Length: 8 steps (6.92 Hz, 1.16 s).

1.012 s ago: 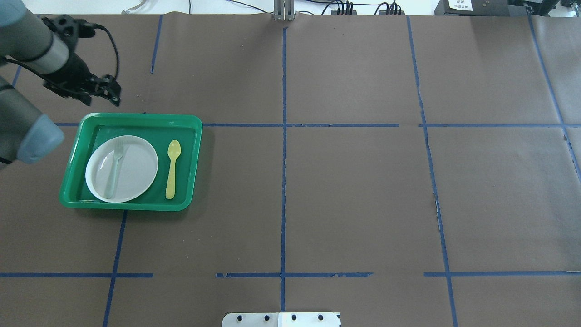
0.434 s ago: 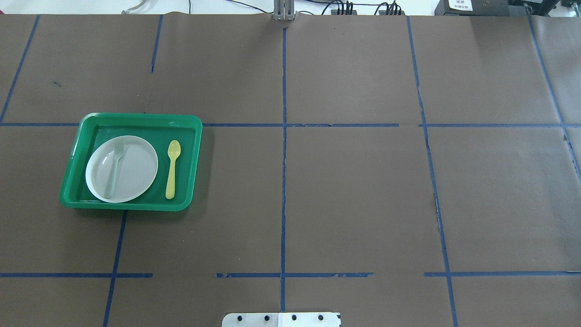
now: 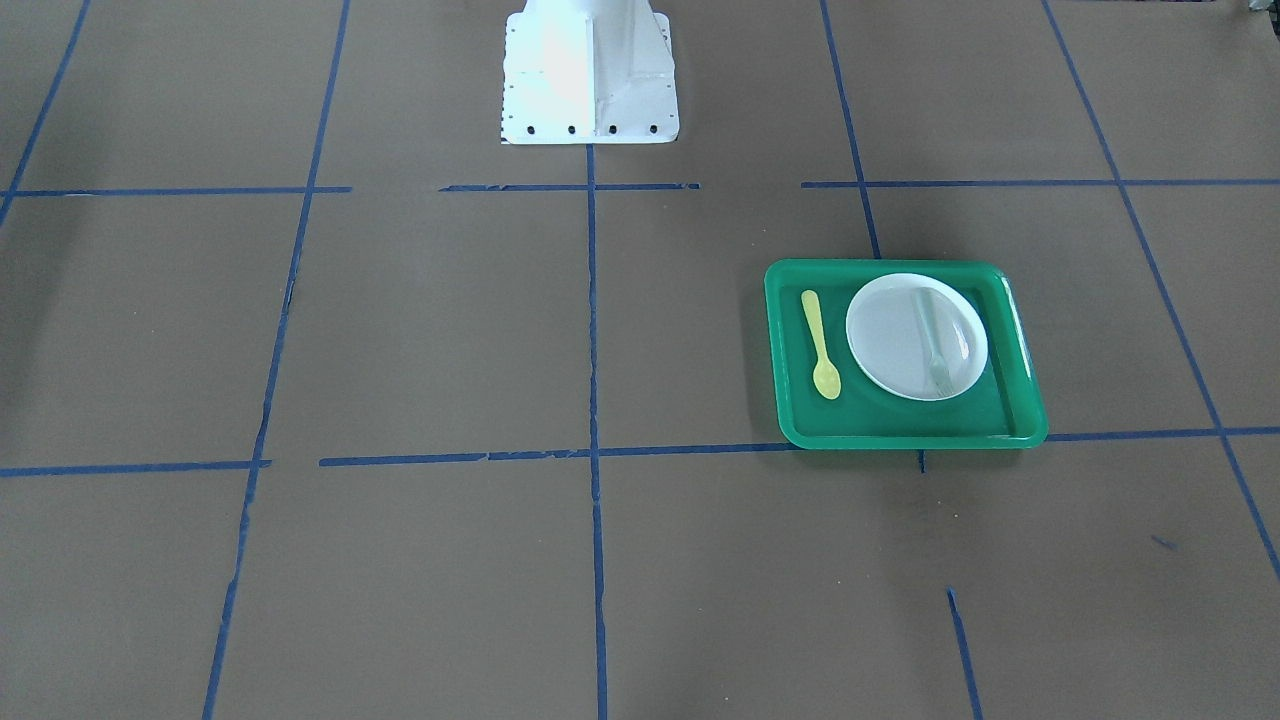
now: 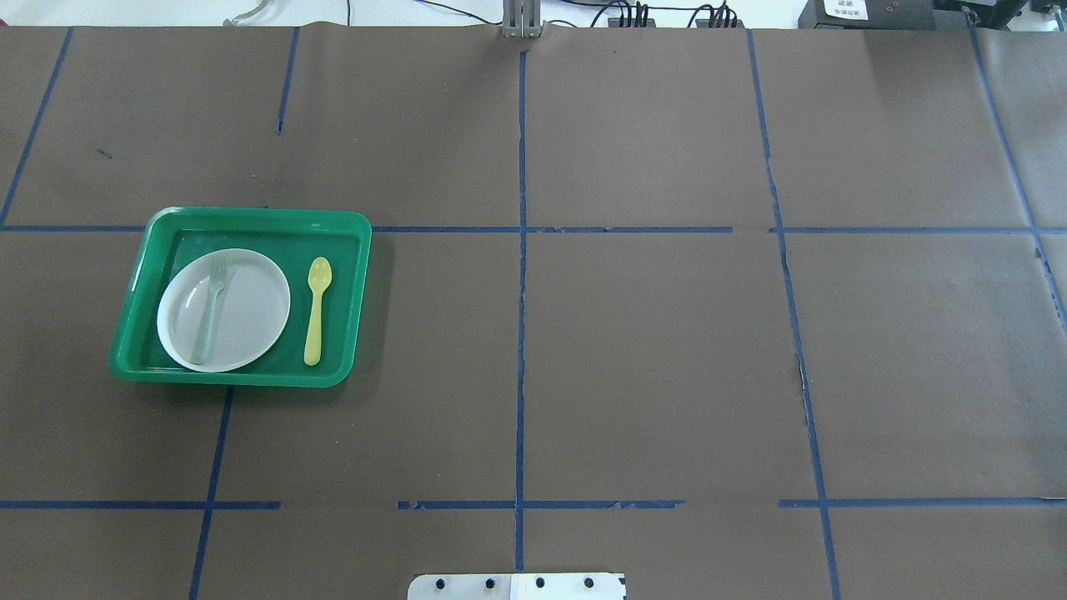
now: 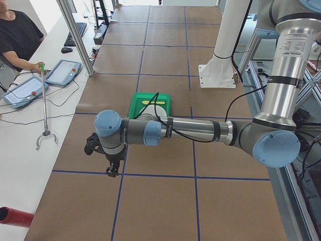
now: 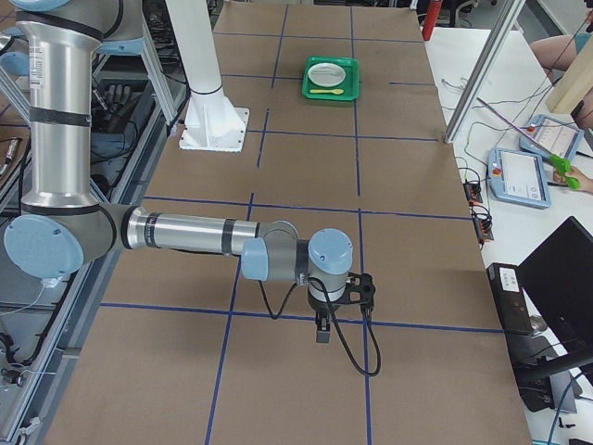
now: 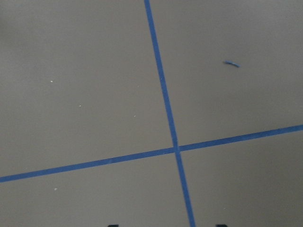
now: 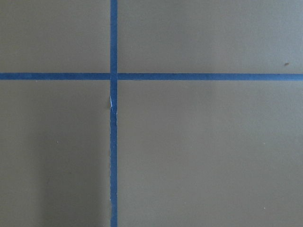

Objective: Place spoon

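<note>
The yellow spoon (image 4: 317, 308) lies flat in the green tray (image 4: 250, 215), to the right of the white plate (image 4: 250, 321), with its bowl pointing away from me. It also shows in the front view (image 3: 821, 345). Nothing holds it. My left gripper (image 5: 111, 168) hangs over bare table well away from the tray. In the left wrist view only two dark fingertip slivers show at the bottom edge, far apart, with nothing between them (image 7: 164, 226). My right gripper (image 6: 321, 329) hangs over bare table at the far other end. I cannot tell whether it is open or shut.
A pale grey-green fork (image 4: 208, 310) lies on the plate. The robot's white base (image 3: 588, 70) stands at mid-table. Blue tape lines cross the brown table cover. An operator (image 5: 20, 35) sits at a side desk with tablets.
My left arm, which was beside the tray's far left corner a second ago, has pulled out of the overhead view. The spoon, plate, fork and tray have not moved.
</note>
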### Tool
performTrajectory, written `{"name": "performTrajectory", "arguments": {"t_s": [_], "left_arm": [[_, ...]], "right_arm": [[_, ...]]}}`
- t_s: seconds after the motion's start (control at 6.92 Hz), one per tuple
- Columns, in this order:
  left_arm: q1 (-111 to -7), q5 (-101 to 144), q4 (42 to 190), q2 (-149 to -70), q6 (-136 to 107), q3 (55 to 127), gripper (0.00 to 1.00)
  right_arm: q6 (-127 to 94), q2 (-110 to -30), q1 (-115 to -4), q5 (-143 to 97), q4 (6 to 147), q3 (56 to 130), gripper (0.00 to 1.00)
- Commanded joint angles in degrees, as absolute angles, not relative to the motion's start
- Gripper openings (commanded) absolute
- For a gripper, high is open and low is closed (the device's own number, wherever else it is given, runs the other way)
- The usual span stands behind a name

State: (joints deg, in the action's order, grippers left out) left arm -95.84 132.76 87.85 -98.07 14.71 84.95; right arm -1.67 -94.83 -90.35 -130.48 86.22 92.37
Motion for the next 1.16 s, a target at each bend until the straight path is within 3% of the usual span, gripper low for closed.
{"name": "performTrajectory", "arguments": {"t_s": [0.0,1.01], "left_arm": [[-97.4,132.9,87.7,-92.9,17.8,88.9,1.00],[-97.3,132.8,88.8,-91.2,17.8,89.6,1.00]], "right_arm": [[-1.7,-94.8,-90.4,-130.5,86.2,92.4,1.00],[-1.7,-94.8,-90.4,-130.5,86.2,92.4,1.00]]}}
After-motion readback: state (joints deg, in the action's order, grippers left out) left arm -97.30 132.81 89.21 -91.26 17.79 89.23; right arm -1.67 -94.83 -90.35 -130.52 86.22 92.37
